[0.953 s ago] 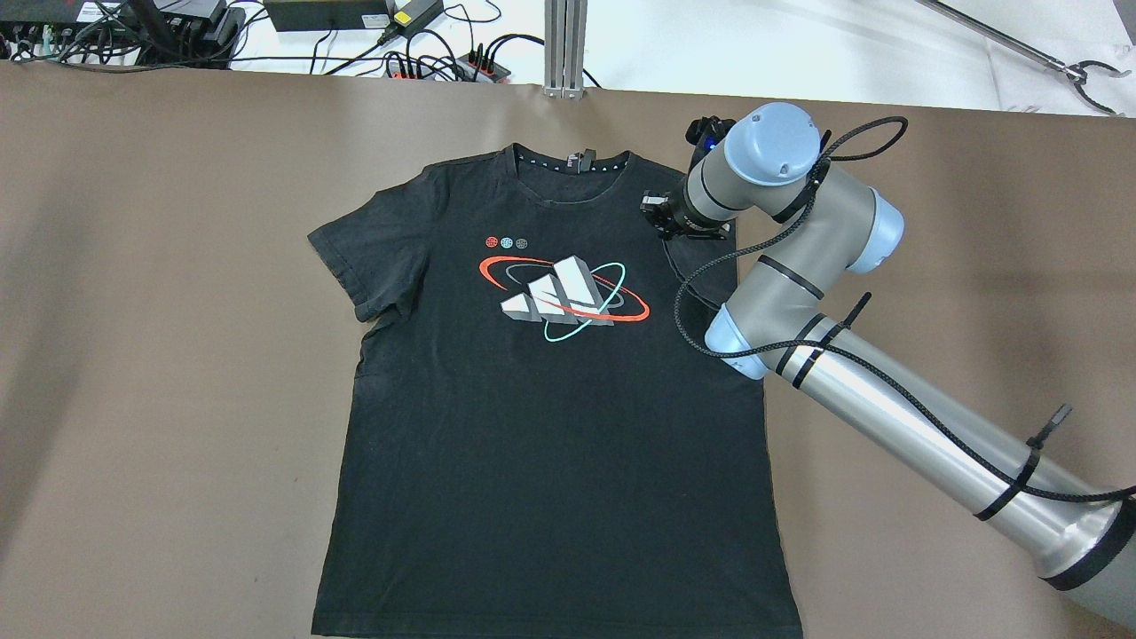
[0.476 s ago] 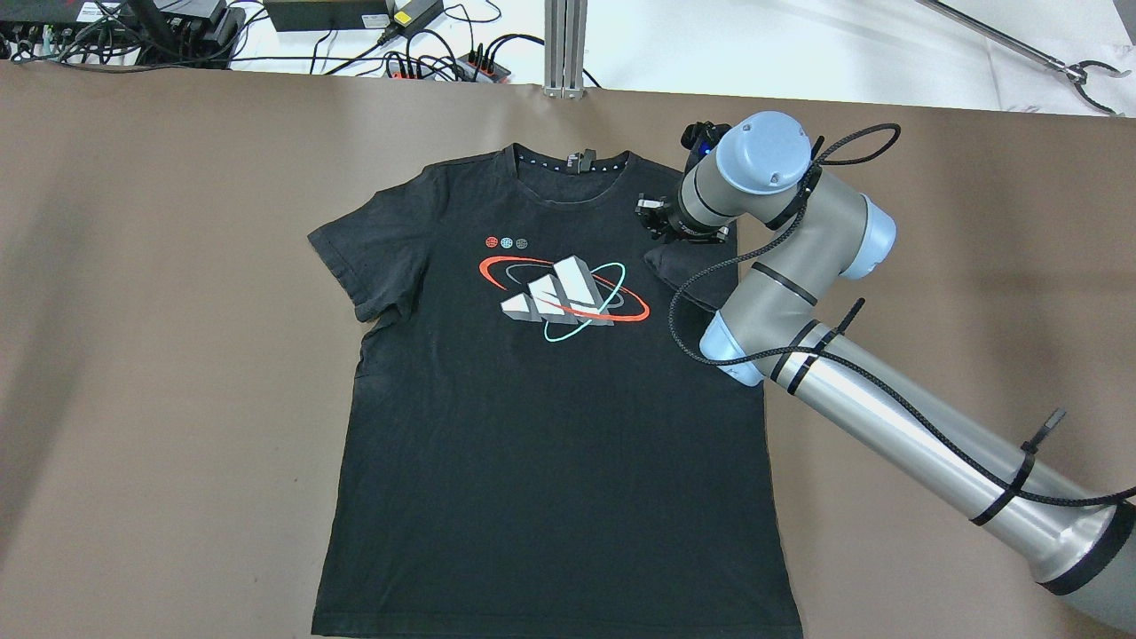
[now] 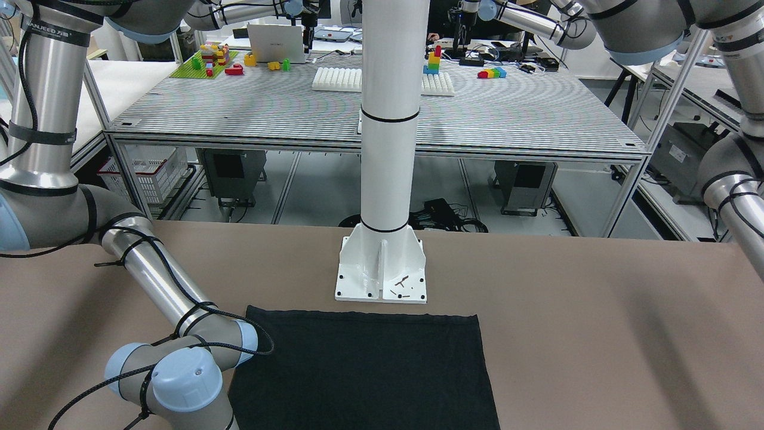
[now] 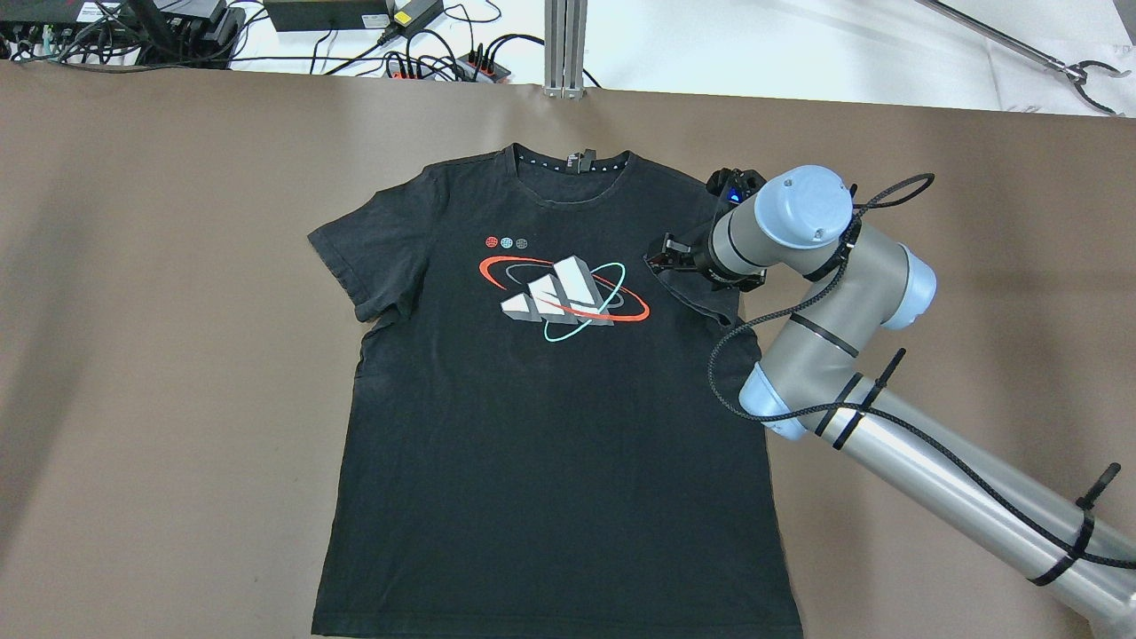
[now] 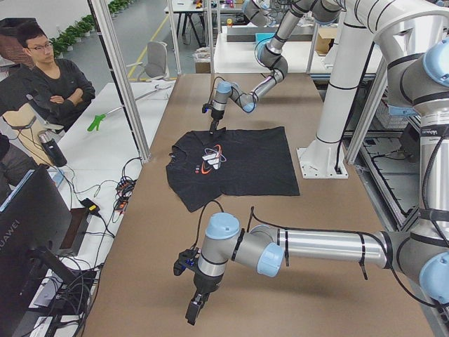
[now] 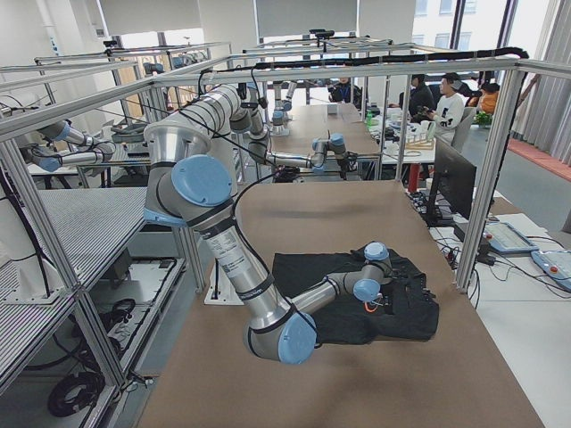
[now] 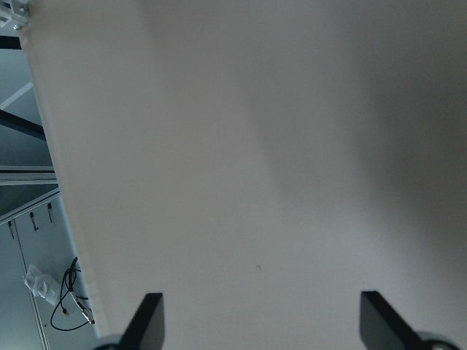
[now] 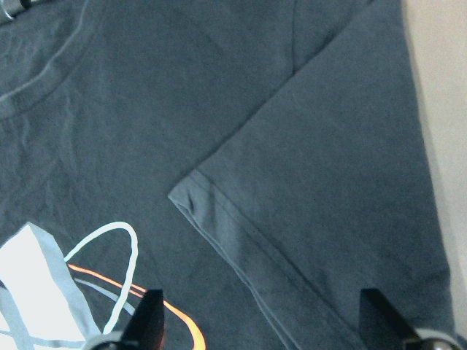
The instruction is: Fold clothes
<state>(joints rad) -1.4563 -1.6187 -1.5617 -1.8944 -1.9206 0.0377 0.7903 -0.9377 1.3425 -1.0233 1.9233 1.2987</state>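
Observation:
The clothes are one black T-shirt (image 4: 550, 426) with a red, teal and grey print, lying flat, collar at the far side. Its right sleeve (image 4: 701, 297) is folded inward onto the body. The right wrist view shows that sleeve's hem (image 8: 248, 233). My right gripper (image 4: 661, 260) hovers over the folded sleeve, open and empty; its fingertips (image 8: 149, 321) stand wide apart. My left gripper (image 5: 193, 305) is far from the shirt over bare table, open and empty, fingertips (image 7: 149, 321) apart. The shirt's bottom hem shows in the front-facing view (image 3: 364, 358).
The white pillar (image 3: 388, 119) and its base plate (image 3: 382, 269) stand just behind the shirt's hem. Cables and power strips (image 4: 444, 62) lie beyond the brown table's far edge (image 4: 266, 80). A person (image 5: 49, 77) sits off the table's far side.
My right gripper has moved toward the robot along the shirt's right side, from near the shoulder to over the folded sleeve. The shirt's body has not moved.

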